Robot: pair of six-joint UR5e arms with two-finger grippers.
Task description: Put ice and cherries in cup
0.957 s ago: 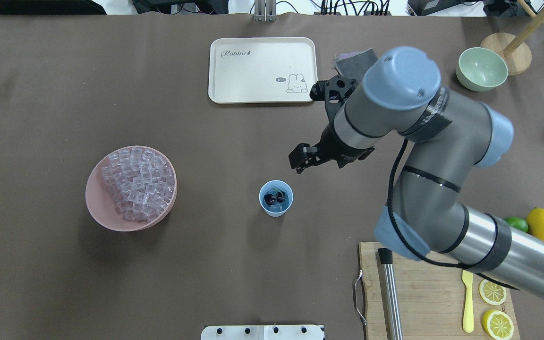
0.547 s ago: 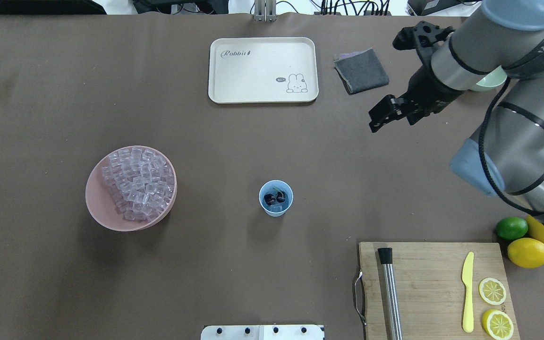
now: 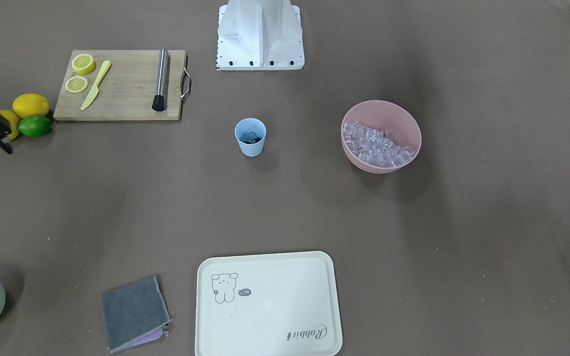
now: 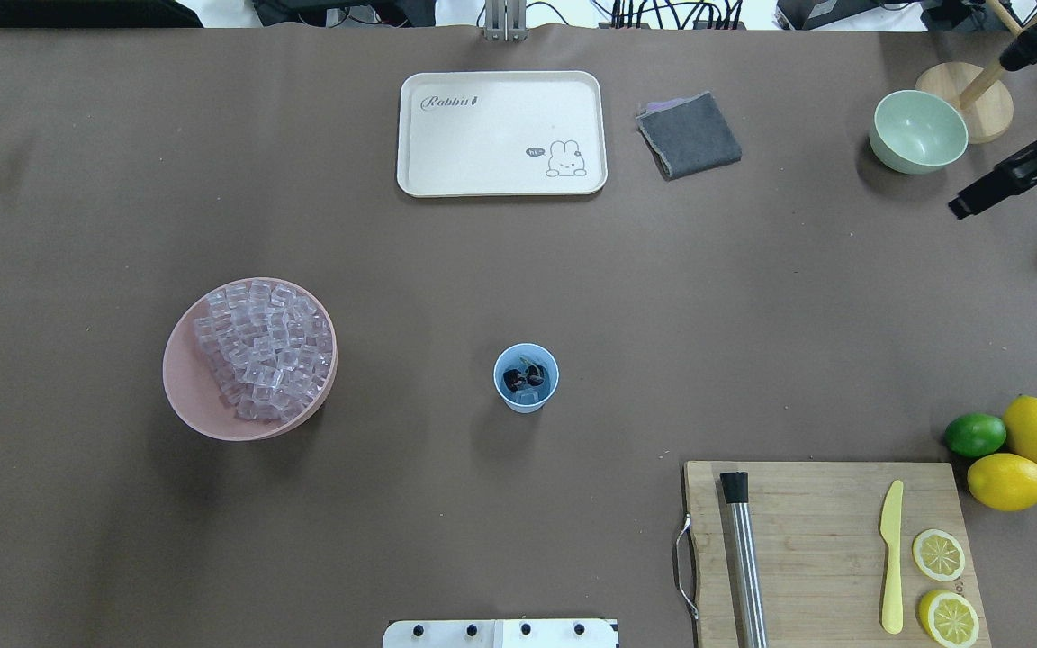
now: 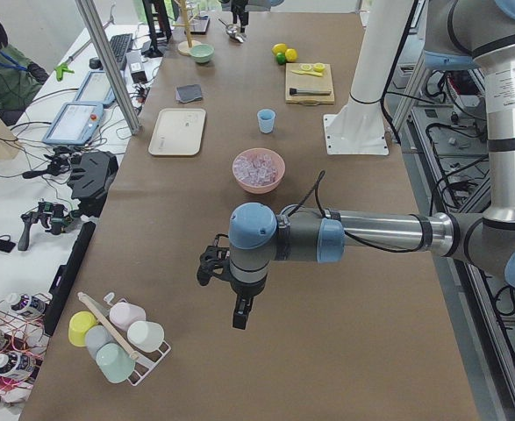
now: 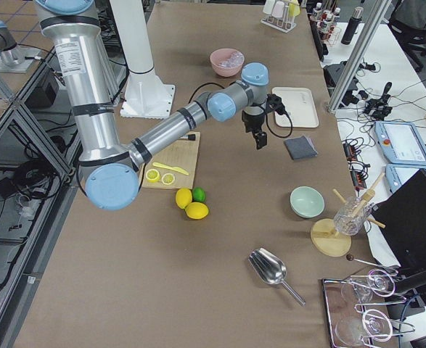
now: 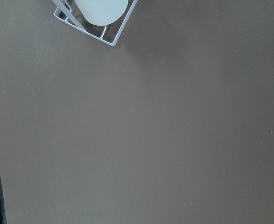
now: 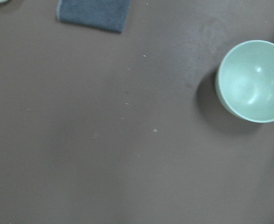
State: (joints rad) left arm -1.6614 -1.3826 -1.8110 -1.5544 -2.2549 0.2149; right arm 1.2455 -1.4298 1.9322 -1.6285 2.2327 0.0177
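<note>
The cup point(image 4: 527, 378) stands upright near the middle of the tabletop point(image 4: 518, 270), with nothing touching it. Inside it the dark cherries point(image 4: 515, 378) lie with a thin green stem across them, and a clear cube of ice point(image 4: 529, 395) sits against them at the cup's near wall. More ice point(image 4: 262, 351) is heaped in a pink bowl point(image 4: 181, 400), well apart on the robot's left. On the robot's right a cutting board point(image 4: 825, 540) lies near the tabletop's edge, with a lime point(image 4: 975, 435) and two lemons point(image 4: 1036, 432) just beside it.

The right gripper point(image 4: 964, 207) hangs over bare tabletop at the far right, near a green bowl point(image 4: 919, 132) but apart from it. I cannot tell how wide it is parted, and no view shows anything in it. The left gripper point(image 5: 239, 320) points down over the tabletop's left end, near a wire rack of cups point(image 5: 117, 338), and shows only in the side view, so I cannot tell whether it is parted or closed
</note>
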